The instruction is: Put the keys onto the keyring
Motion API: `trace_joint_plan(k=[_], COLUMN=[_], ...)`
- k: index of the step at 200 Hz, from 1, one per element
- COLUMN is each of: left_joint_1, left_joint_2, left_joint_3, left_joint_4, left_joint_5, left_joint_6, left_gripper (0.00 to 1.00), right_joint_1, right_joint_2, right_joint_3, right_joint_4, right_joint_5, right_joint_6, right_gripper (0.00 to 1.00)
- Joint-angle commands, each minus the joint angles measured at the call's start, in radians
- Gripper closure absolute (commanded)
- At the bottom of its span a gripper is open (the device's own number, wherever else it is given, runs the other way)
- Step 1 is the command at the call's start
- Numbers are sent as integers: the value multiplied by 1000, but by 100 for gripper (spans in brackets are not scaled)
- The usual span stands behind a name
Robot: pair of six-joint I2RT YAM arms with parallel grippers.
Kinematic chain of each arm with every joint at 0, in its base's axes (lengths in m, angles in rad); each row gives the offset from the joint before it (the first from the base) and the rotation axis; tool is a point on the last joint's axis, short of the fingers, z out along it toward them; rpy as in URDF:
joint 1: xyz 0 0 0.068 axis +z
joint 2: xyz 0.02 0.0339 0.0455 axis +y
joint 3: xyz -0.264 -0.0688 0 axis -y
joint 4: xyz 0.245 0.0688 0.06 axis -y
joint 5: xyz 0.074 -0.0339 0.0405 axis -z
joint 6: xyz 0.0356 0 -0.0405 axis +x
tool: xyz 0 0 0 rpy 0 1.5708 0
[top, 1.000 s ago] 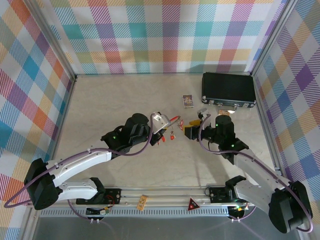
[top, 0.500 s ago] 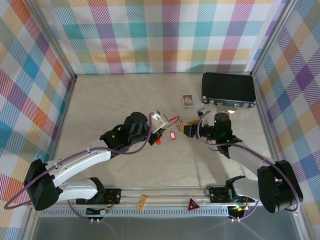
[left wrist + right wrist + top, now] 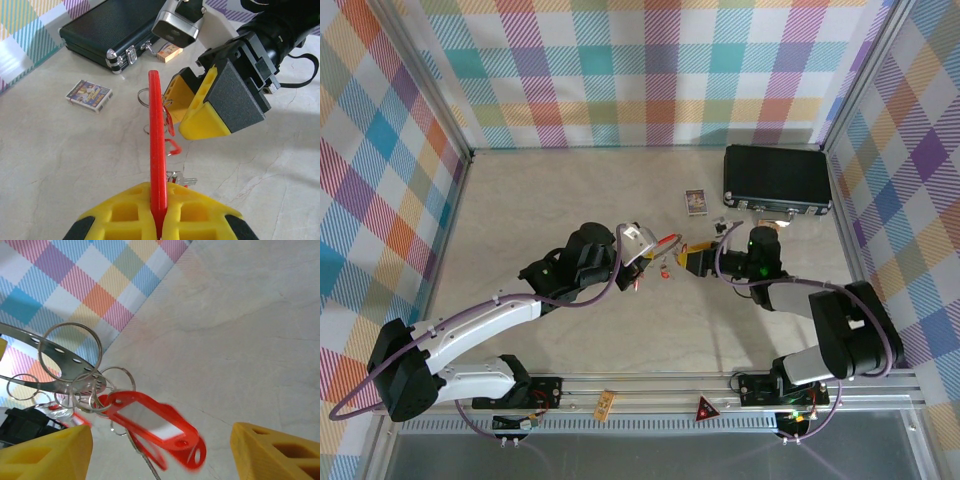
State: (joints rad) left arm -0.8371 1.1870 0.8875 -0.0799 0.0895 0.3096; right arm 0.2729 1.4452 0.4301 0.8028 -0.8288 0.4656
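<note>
1. The left tool (image 3: 157, 212) is closed tight on the keyring (image 3: 156, 145). Its two yellow fingers pinch a red section that stands edge-on and runs away from them toward the black case (image 3: 112, 35).
2. From above, this tool is held over the pale marbled surface (image 3: 550, 200), to the left of the case and nearer the arm bases than the case is.
3. The right tool (image 3: 162, 452) stands open. Its yellow fingers are well apart and neither one touches anything.
4. A red key tag (image 3: 150, 425) with a pale centre hangs tilted in the gap between those fingers, with space on both sides.
5. The tag is threaded on a cluster of small metal rings (image 3: 70, 352), which gather on a grey band pierced with holes (image 3: 20, 335).
6. In the left wrist view, the right tool is just beside the far end of the red section, on the right side. Its yellow-and-black fingers flank the hanging rings without closing on them.
7. Two more red tags (image 3: 170, 124) dangle beneath the red section, between the left tool and the case. A small silver key (image 3: 184, 179) lies right by the left tool's fingertips.
8. A picture card (image 3: 89, 95) lies flat on the surface, to the left of the case and apart from it.
9. A small orange box (image 3: 170, 50) sits close by the case's latches.
</note>
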Motion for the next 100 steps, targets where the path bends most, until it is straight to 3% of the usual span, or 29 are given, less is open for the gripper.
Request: trace_joint_plan(k=[1,100], left_joint_1=[12,18], left_joint_2=[-23,-16], left_joint_3=[41,45], left_joint_4=[6,5], left_joint_5=[23,25], left_joint_6=[-8,-10], left_gripper=[100,100], right_joint_1=[-6,-7], right_joint_2=[42,241], right_joint_3=[47,77], right_joint_4=[133,482], right_joint_5=[-86,-199], right_joint_6=[42,225], right_gripper=[27,22])
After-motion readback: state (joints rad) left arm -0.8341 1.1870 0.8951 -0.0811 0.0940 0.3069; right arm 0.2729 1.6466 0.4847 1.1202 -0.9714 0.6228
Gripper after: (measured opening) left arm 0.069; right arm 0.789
